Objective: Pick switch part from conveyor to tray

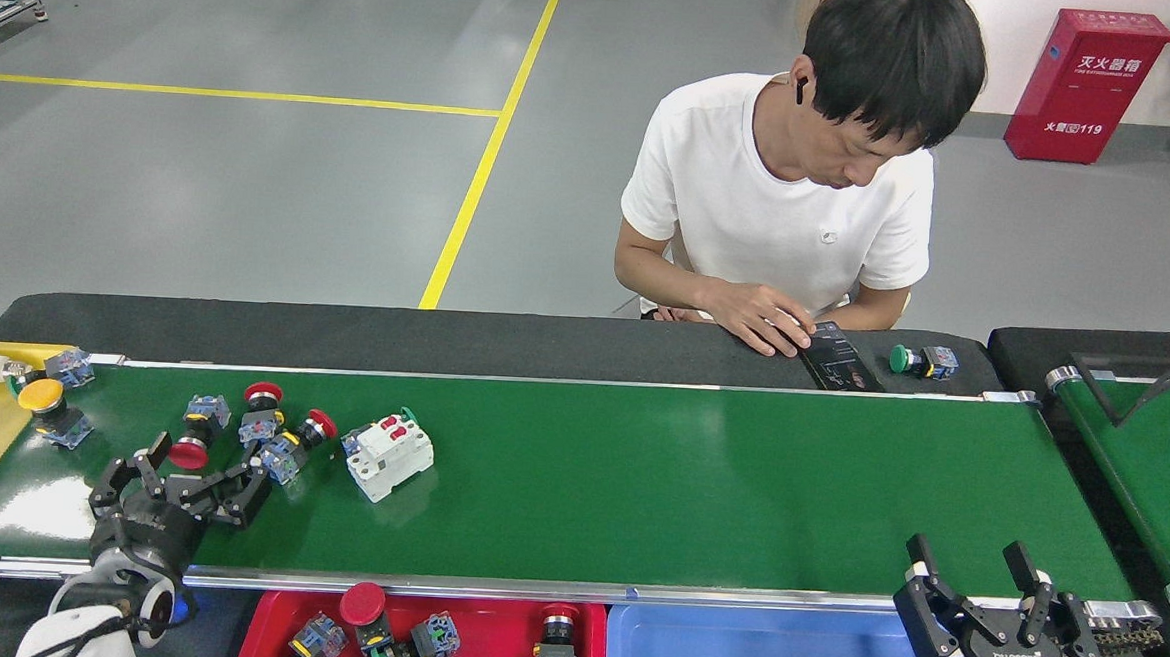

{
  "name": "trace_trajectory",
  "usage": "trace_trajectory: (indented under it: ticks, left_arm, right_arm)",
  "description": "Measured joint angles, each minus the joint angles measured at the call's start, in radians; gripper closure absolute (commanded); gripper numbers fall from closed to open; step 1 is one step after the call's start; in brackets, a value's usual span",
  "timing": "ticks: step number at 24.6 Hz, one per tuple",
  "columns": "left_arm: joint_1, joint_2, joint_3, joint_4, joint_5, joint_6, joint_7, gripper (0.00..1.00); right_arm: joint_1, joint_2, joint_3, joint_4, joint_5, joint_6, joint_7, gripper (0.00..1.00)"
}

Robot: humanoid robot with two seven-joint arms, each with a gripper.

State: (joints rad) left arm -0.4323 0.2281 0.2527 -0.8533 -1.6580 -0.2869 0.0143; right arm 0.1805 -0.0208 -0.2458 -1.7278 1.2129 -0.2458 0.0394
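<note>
- The conveyor [637,481] is seen stretched across the view, with a black worktop [394,337] behind it.
- A person [792,194] in a white shirt is seated behind the worktop, one hand [768,318] laid beside a dark card [837,357].
- The red tray [499,639] is set just below the conveyor's near rail, with a blue tray [758,653] touching it on the right; several switch parts are held in the red one.
- The right end effector [974,584] is held open at the near rail, beside the blue tray.
- The left end effector [203,461] is held open over the belt's left part, its fingers spread near a red-capped switch part [190,446]; nothing is gripped.
- A white breaker [390,453] is seen on the belt, just right of more red-capped switch parts [284,433].
- A yellow-capped switch part [48,407] lies at the far left end.
</note>
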Motion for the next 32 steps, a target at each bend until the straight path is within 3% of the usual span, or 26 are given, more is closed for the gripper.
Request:
trace_trajectory:
  ticks: [2,6,10,12,17,20,32]
  left_arm:
    - [-0.056,0.014,-0.005,0.087,0.000,0.000,0.003,0.01]
    - [-0.154,0.052,-0.059,0.281,0.002,0.003,0.019,0.21]
    - [-0.190,0.084,-0.067,0.358,0.005,-0.015,0.042,0.82]
    - [-0.190,0.094,-0.067,0.363,0.007,-0.043,0.046,0.96]
    - [-0.178,0.096,-0.065,0.345,0.020,-0.076,0.065,0.98]
    - [-0.123,0.096,-0.061,0.251,0.073,-0.082,0.070,0.98]
    - [0.569,0.066,-0.059,-0.676,0.238,-0.088,0.055,0.95]
  right_arm:
    - [0.000,0.001,0.009,0.000,0.000,0.000,0.000,0.02]
    - [0.000,0.003,0.024,0.000,0.000,0.000,0.000,0.02]
    - [0.000,0.003,0.036,0.000,0.000,0.000,0.000,0.02]
    - [0.000,0.003,0.036,0.000,0.000,0.000,0.000,0.02]
    - [0.001,0.003,0.037,0.000,0.000,0.000,0.000,0.02]
    - [0.002,0.003,0.037,0.000,0.000,0.000,0.000,0.02]
    - [0.015,0.003,0.037,0.000,-0.001,0.000,0.000,0.02]
